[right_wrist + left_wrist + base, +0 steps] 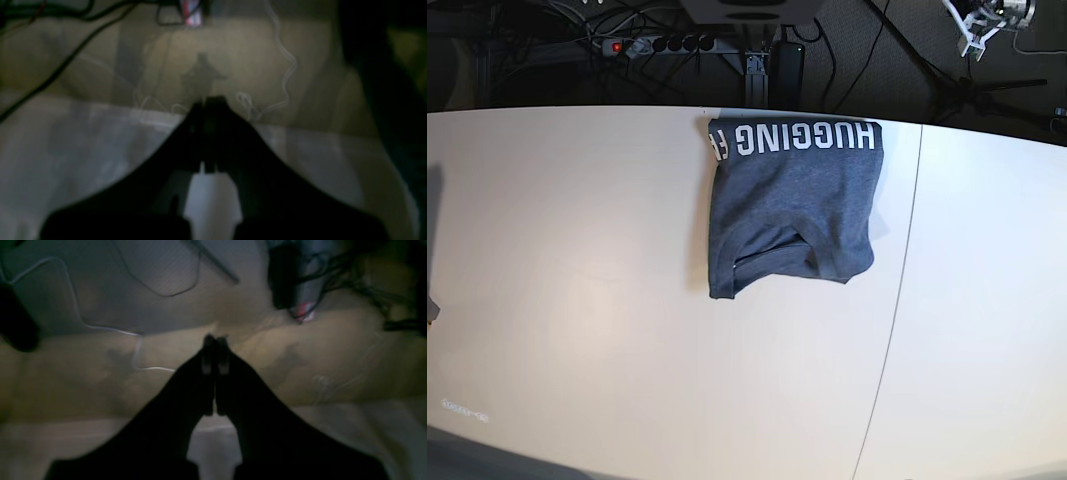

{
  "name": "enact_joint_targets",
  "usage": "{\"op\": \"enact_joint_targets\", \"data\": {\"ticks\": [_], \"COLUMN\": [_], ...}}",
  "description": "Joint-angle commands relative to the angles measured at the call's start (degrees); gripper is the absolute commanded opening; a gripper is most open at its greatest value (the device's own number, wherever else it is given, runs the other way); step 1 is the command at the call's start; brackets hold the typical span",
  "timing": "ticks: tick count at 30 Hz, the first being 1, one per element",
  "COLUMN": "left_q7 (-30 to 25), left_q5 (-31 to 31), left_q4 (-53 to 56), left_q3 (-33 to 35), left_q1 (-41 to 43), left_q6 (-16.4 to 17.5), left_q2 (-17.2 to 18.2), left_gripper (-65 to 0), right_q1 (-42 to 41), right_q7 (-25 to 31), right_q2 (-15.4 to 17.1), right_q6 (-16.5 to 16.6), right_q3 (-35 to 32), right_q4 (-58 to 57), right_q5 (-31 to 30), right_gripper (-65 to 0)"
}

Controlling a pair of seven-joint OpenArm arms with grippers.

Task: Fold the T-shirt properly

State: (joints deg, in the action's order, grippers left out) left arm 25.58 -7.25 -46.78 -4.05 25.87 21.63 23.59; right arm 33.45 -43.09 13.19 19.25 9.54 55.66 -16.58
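While wrist views blur, the T-shirt (pixel 792 205) seemingly lies folded.

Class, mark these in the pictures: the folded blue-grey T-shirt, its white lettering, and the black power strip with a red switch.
folded blue-grey T-shirt (pixel 792 205), base view, middle of the cloth.
white lettering (pixel 802 137), base view, middle letters.
black power strip (pixel 652 45), base view, its body.

Two black claws (pixel 215 340) (pixel 208 100), each with broad tapering fingers
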Motion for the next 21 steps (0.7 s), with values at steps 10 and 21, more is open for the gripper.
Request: {"op": "enact_joint_targets", "data": {"ticks": [10, 21], "left_q7": [-2.43, 0.61], "left_q5": [4.31, -0.87], "left_q4": [24.68, 22.75], "left_q3": [16.13, 24.28], "left_q1": [-21.86, -23.06], "left_q6": [-3.85, -2.29], "left_q2": [-4.22, -6.84], "left_gripper": [-65.0, -65.0], "right_q1": [-20.5, -22.64], "right_q7": [-4.98, -1.9], "right_q2": [0.17, -0.04], "right_q6": [-1.33, -1.44], "right_q3": [0.22, 0.22], "right_q4": [-19.67, -18.8], "right_q5": [-0.39, -0.98], "right_gripper": [-65.0, -65.0]}}
